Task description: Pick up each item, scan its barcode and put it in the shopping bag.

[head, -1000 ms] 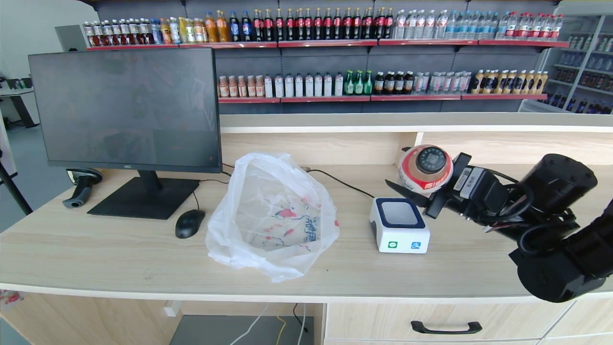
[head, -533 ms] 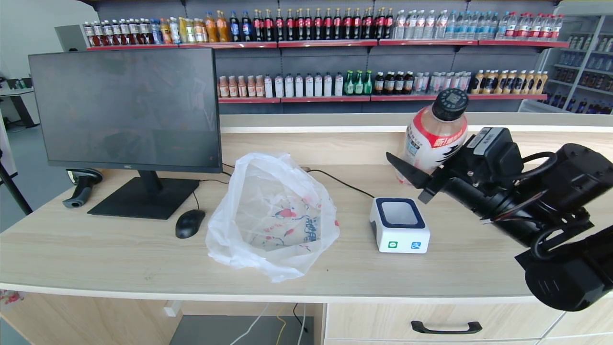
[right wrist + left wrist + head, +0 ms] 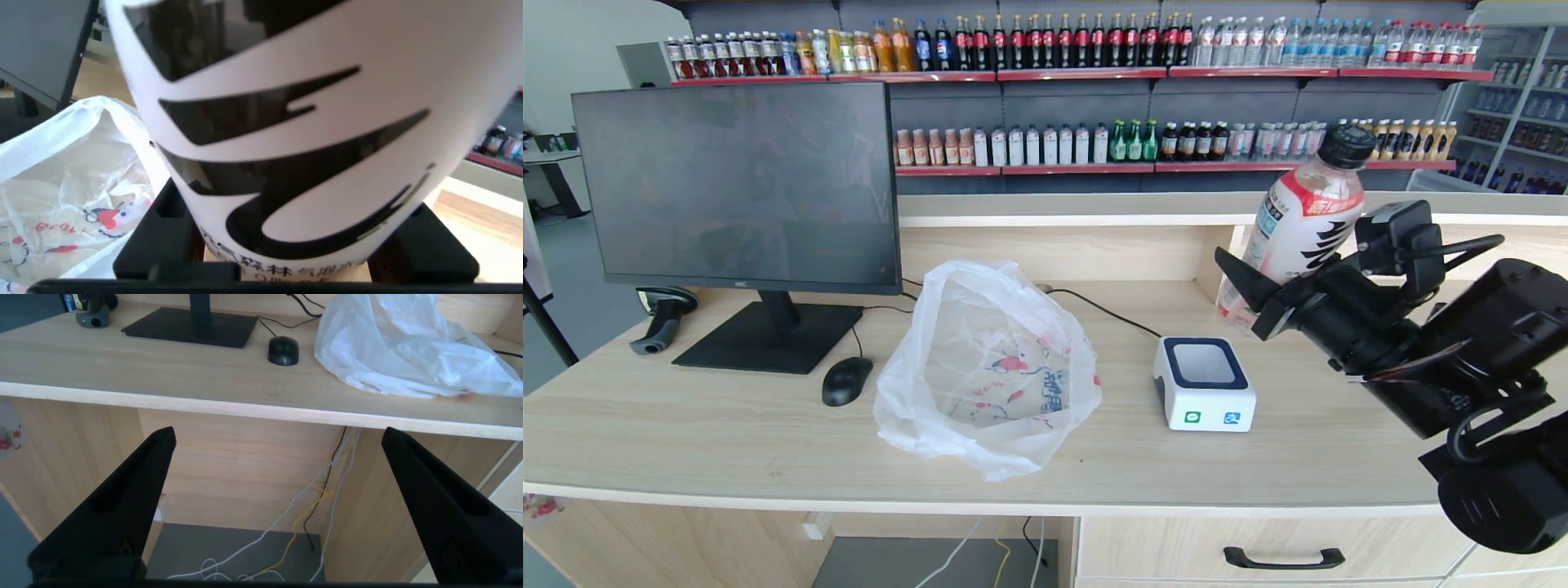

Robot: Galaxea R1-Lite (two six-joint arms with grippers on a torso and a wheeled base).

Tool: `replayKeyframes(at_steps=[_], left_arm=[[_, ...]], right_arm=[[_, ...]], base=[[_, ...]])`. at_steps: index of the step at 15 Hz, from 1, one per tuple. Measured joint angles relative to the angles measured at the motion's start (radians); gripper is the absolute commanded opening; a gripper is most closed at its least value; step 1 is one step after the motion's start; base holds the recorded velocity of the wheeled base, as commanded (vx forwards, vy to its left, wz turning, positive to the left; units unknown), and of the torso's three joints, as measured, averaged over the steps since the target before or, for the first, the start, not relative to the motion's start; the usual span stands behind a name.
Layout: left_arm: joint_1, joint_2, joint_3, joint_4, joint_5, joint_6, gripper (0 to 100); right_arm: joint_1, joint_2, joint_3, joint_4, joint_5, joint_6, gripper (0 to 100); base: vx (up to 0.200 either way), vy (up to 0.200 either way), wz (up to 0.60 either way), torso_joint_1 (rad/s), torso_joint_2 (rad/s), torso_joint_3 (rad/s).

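Observation:
My right gripper (image 3: pixel 1262 298) is shut on a bottle (image 3: pixel 1298 224) with a white, red and black label and a black cap, held tilted above the counter at the right. The bottle (image 3: pixel 278 131) looms close in the right wrist view. Below and left of it a small white barcode scanner (image 3: pixel 1203 384) with a dark window sits on the counter. The white plastic shopping bag (image 3: pixel 988 367) lies open in the middle of the counter, and it is the same bag (image 3: pixel 73 188) behind the bottle in the right wrist view. My left gripper (image 3: pixel 278 506) hangs open below the counter's front edge.
A monitor (image 3: pixel 737 184) on a stand, a mouse (image 3: pixel 846 380) and a handheld scanner (image 3: pixel 663 320) occupy the counter's left side. A cable (image 3: pixel 1103 309) runs behind the bag. A raised ledge (image 3: pixel 1094 204) backs the counter, with drink shelves beyond.
My right gripper has swung the bottle from lying with its cap toward the camera to nearly upright, and lifted it up and to the right. Bag and scanner have not moved.

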Motion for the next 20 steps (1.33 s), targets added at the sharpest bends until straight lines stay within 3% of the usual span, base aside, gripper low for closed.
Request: replayKeyframes(at_steps=[4,8,12,20], left_arm=[[0.000,0.000,0.000,0.000,0.000,0.000,100],[0.000,0.000,0.000,0.000,0.000,0.000,100],[0.000,0.000,0.000,0.000,0.000,0.000,100],[0.000,0.000,0.000,0.001,0.000,0.000,100]], right_arm=[[-0.003,-0.034,0.098,0.000,-0.138,0.125,0],[-0.007,-0.056,0.140,0.000,-0.147,0.138,0],[-0.019,-0.058,0.137,0.003,-0.148,0.139,0],[-0.023,-0.059,0.134,0.002,-0.148,0.139,0]], base=[[0.000,0.000,0.00,0.000,0.00,0.000],[-0.150,0.000,0.00,0.002,0.00,0.003],[0.000,0.000,0.00,0.000,0.00,0.000],[0.000,0.200,0.00,0.004,0.00,0.002]])
